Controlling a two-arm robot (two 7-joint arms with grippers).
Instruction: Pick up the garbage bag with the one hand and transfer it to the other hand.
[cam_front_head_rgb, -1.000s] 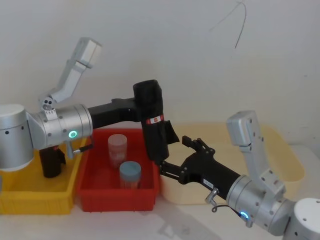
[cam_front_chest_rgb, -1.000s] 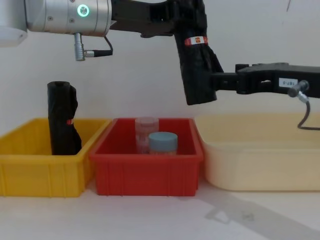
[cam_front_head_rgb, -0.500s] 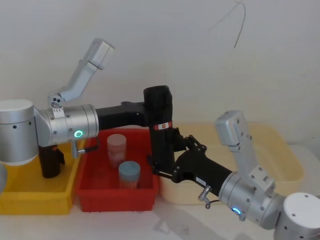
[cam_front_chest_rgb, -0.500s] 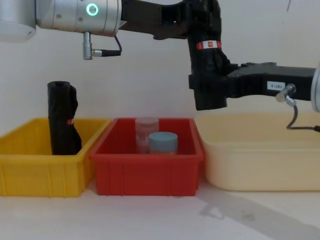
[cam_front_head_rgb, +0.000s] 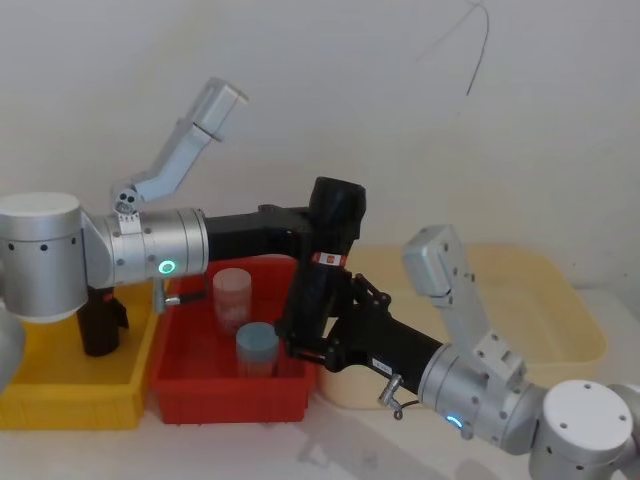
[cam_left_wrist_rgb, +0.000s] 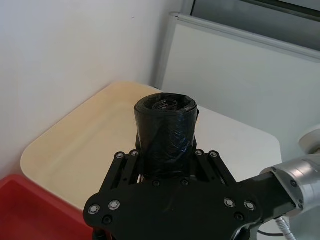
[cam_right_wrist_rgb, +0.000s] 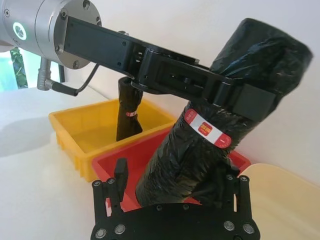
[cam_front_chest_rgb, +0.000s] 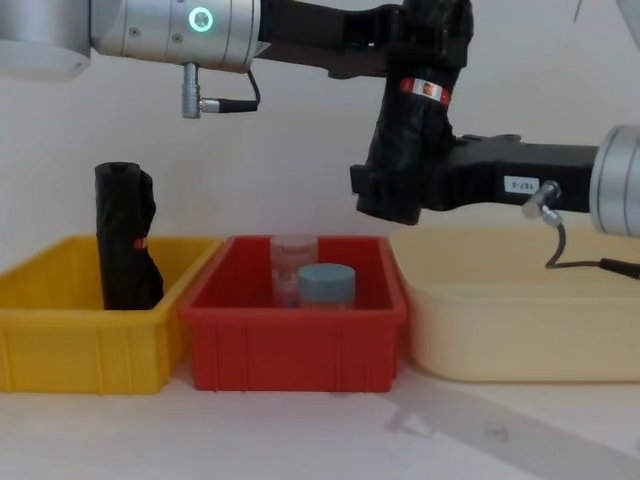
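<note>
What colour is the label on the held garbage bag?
Red and white label on the garbage bag; clearest in right wrist view.

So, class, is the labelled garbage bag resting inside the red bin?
No, the garbage bag hangs above the red bin, left gripper at its top, right gripper at its lower end.

Row, left to right: left bin (cam_front_chest_rgb: 60, 345), middle bin (cam_front_chest_rgb: 300, 350), tray (cam_front_chest_rgb: 510, 330). Spare roll (cam_front_chest_rgb: 125, 240) upright in left bin; in middle bin, lidded jar (cam_front_chest_rgb: 326, 285) in front of cup (cam_front_chest_rgb: 290, 248). Above middle bin's right side: garbage bag (cam_front_chest_rgb: 412, 140), tilted, left gripper (cam_front_chest_rgb: 432, 45) clamped near its top, right gripper (cam_front_chest_rgb: 388, 192) straddling its lower end.
</note>
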